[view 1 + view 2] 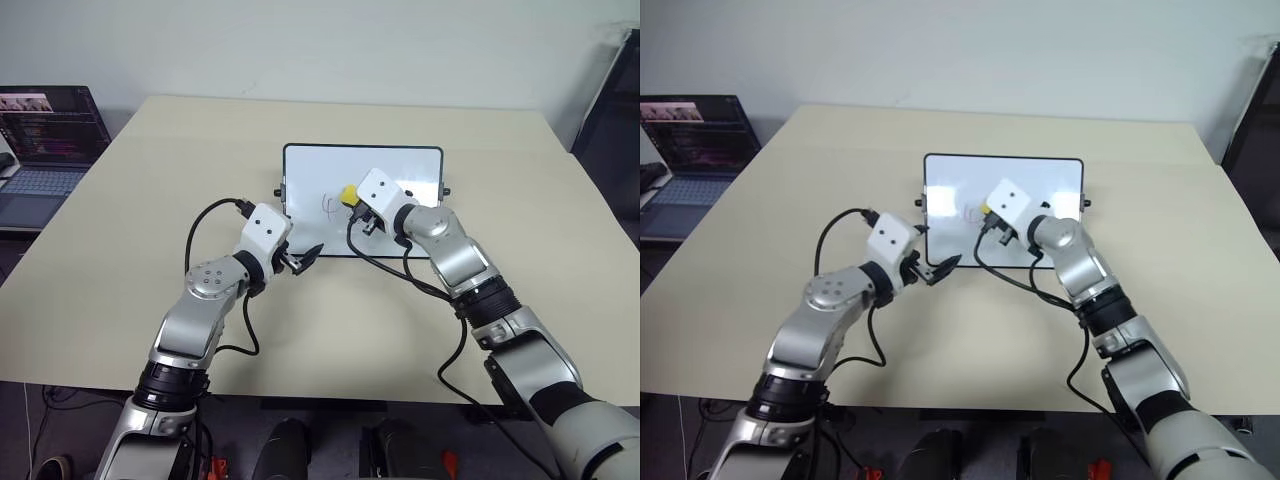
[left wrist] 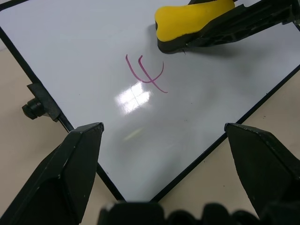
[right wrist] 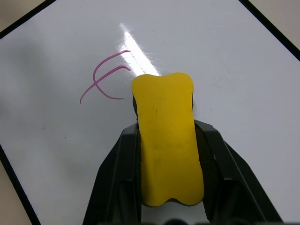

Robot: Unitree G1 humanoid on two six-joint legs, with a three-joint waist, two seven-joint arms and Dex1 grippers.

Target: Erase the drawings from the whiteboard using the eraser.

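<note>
The whiteboard (image 1: 400, 165) lies on the table's middle, with a thin black frame and small side knobs. The drawings are one small purple pen mark (image 2: 146, 75) left of the board's centre, also seen in the right wrist view (image 3: 105, 77). My right gripper (image 1: 352, 198) is shut on the yellow eraser (image 3: 166, 140), whose tip is over the board, right beside the mark. I cannot tell whether it touches the surface. At the board's near left corner my left gripper (image 1: 305, 258) stands open and holds nothing, its fingers (image 2: 79, 159) spread wide.
An open laptop (image 1: 45, 140) sits on a separate surface to the far left. The beige table (image 1: 150, 200) extends widely around the board. A dark object (image 1: 615, 110) stands beyond the table's right edge.
</note>
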